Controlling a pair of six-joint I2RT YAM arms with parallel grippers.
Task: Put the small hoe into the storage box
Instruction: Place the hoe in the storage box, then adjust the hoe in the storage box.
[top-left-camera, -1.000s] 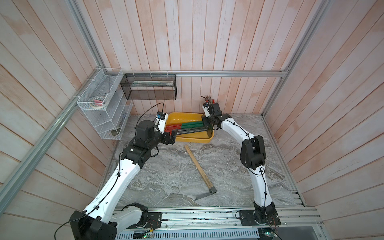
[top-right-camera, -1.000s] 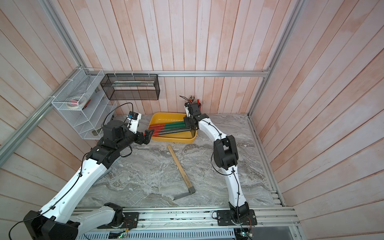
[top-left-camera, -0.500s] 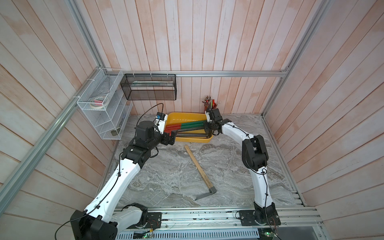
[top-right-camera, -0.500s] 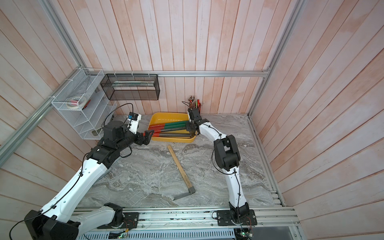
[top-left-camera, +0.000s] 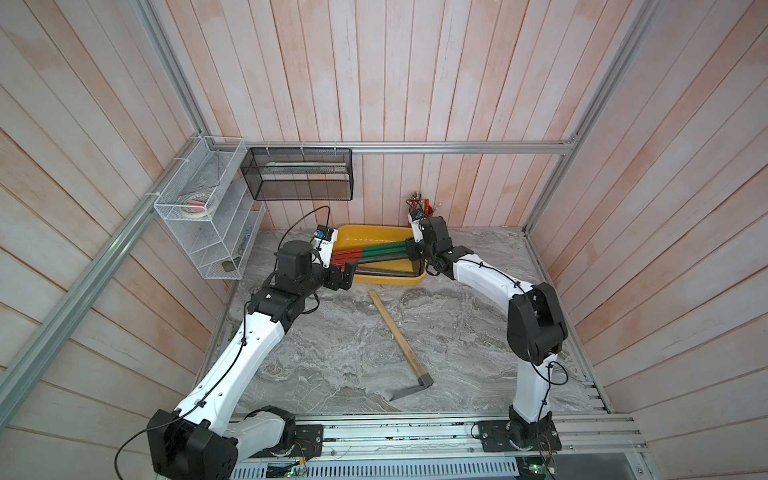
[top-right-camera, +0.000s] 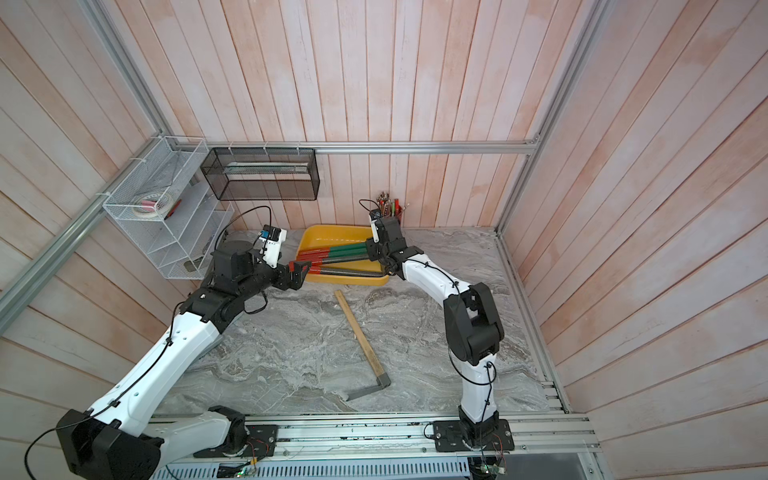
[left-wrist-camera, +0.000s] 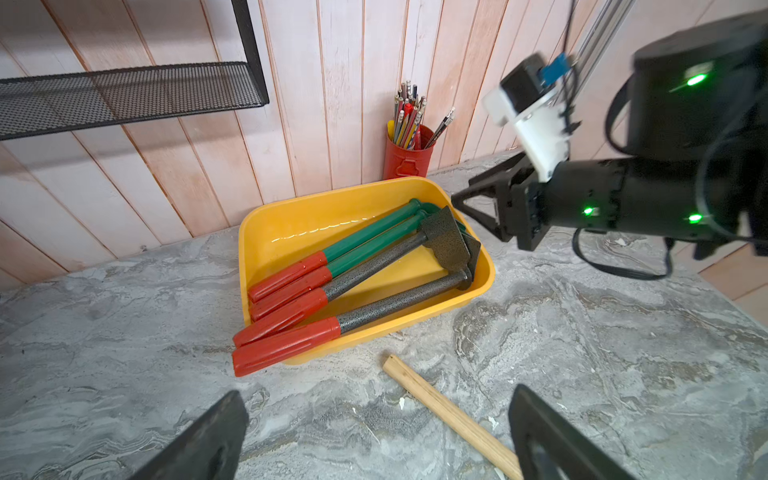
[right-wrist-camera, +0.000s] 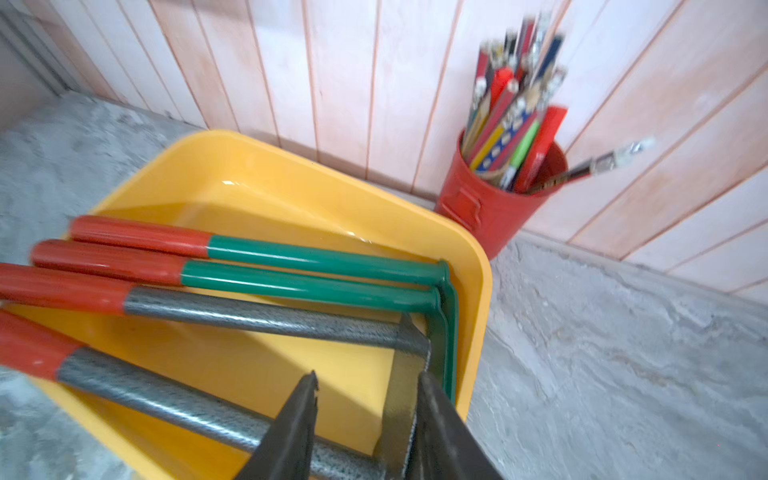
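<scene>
Speckled-steel small hoe (left-wrist-camera: 374, 268) lies in the storage box (left-wrist-camera: 291, 216) — judged rigid, head-heavy, best taken by its red grip (left-wrist-camera: 282, 318) — left end effector (left-wrist-camera: 378, 395) and right end effector (right-wrist-camera: 368, 376) parted, empty.

In both top views we look down from high on the whole table (top-left-camera: 332, 353); both wrist cameras closely face the storage box (left-wrist-camera: 286, 232).

A red tin (left-wrist-camera: 406, 158) full of pencils (left-wrist-camera: 409, 110) stands by the back wall. A black mesh basket (top-left-camera: 297, 176) hangs on this wall, just beside a white wire rack (top-left-camera: 208, 249) with a tape roll (top-left-camera: 194, 206).
</scene>
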